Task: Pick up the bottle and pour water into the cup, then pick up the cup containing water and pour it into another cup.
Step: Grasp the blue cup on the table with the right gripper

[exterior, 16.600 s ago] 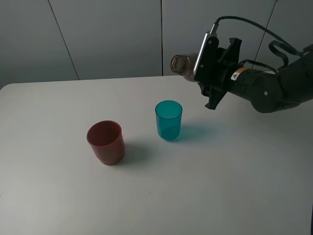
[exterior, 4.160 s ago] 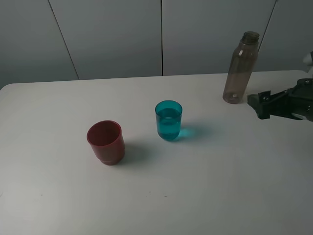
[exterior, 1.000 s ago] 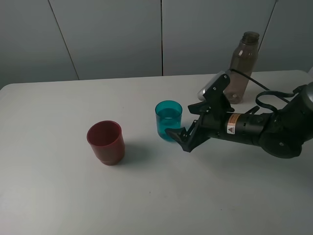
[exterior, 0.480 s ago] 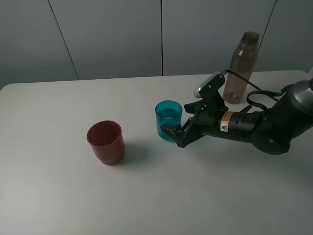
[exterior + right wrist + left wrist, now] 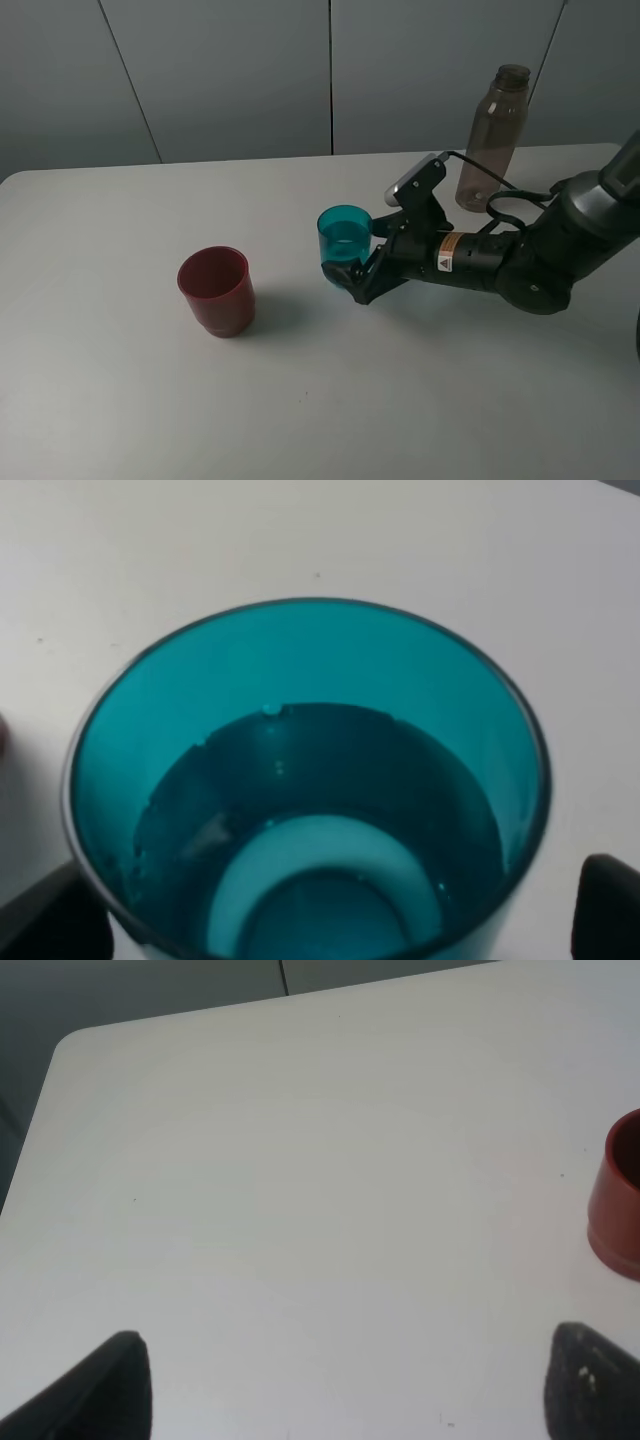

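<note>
The teal cup [image 5: 345, 246] stands upright near the table's middle with water in it, and it fills the right wrist view [image 5: 300, 780]. My right gripper [image 5: 360, 256] is open, one finger on each side of the cup's lower half [image 5: 320, 920]; I cannot tell whether the fingers touch it. The dark red cup [image 5: 215, 290] stands upright to the left, apart from it, and shows at the edge of the left wrist view [image 5: 620, 1195]. The smoky bottle [image 5: 490, 140] stands upright at the back right. My left gripper [image 5: 355, 1385] is open over bare table, out of the high view.
The white table [image 5: 120, 400] ends at a rounded back left corner [image 5: 70, 1045]. Grey wall panels stand behind it. The right arm's body and cable [image 5: 520, 265] lie low across the table between the teal cup and the bottle.
My right gripper has come down and moved left and toward the front, from high beside the teal cup to having its open fingers on both sides of it. The cups have stayed put; the bottle, earlier held up in my right gripper, now stands on the table.
</note>
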`<action>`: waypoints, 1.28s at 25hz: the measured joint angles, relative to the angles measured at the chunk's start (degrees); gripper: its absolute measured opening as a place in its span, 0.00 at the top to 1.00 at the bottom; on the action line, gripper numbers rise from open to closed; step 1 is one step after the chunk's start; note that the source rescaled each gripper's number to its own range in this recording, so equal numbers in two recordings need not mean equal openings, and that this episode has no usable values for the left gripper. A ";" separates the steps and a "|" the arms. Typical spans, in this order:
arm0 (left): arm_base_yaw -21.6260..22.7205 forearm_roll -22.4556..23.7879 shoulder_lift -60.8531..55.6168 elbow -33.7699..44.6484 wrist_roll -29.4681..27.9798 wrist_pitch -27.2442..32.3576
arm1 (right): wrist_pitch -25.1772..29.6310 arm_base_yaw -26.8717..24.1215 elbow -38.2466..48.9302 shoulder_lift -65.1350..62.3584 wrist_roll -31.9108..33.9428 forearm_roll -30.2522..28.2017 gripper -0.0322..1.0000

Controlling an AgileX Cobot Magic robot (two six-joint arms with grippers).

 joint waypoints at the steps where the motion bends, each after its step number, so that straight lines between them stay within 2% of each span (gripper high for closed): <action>1: 0.00 0.00 0.00 0.00 0.00 0.00 | 0.00 0.12 -0.38 0.42 0.00 0.00 0.01; 13: 0.00 0.00 0.00 0.00 0.00 0.00 | -4.75 0.34 -1.18 4.02 0.09 0.00 0.01; 32: 0.00 0.00 0.00 0.00 0.00 0.00 | -5.51 0.34 -4.23 4.89 -0.14 0.11 0.01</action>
